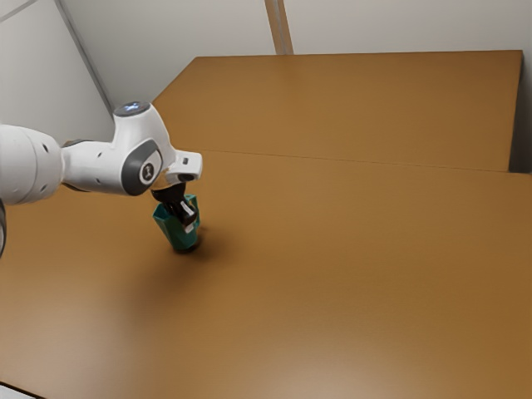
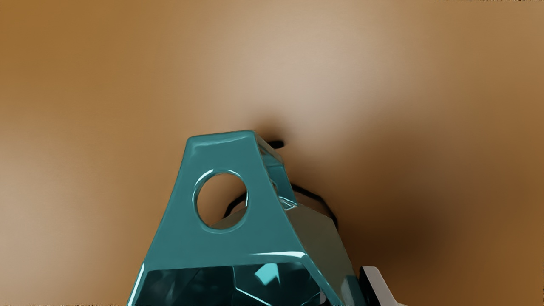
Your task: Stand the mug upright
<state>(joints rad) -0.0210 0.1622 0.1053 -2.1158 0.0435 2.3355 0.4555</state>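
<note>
From the exterior view's left, the white arm [image 1: 125, 162] is extended over the brown worktop [image 1: 349, 274]. Next, the teal mug [image 1: 176, 234] is seen with its mouth upward, leaning slightly; whether its base is touching the worktop cannot be told. Its wall is gripped between the jaws [image 1: 190, 222], one inside, one outside. A round hole [image 2: 221, 202] is framed by its teal panel [image 2: 267, 236].

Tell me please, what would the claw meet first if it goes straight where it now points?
Most likely the teal mug: the claw points steeply down at it, already overlapping it in the exterior view. The table lies below. The remaining gap, if any, is unclear.
</note>
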